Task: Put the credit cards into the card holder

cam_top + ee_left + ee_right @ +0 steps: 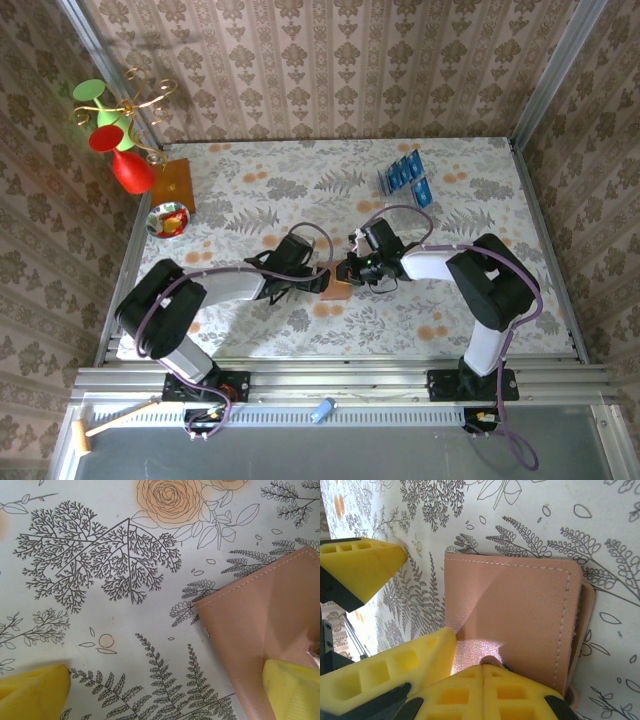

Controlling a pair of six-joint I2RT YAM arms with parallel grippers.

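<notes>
The card holder (337,290) (260,615) (510,610) is a salmon-brown wallet lying closed on the floral table between the two arms. My left gripper (318,283) (165,682) is open at its left edge, with one yellow finger over the wallet's corner and the other on bare table. My right gripper (352,271) (484,669) is shut, its tips against the wallet's cover at a small metal snap. I cannot tell whether it pinches anything. Several blue credit cards (403,172) stand at the back right, and one more card (422,192) lies just beside them.
The cards stand in a clear rack (386,181). At the back left are a red goblet with green goblets (122,150), an orange-brown wooden board (173,185) and a small patterned bowl (167,220). Patterned walls close the table on three sides.
</notes>
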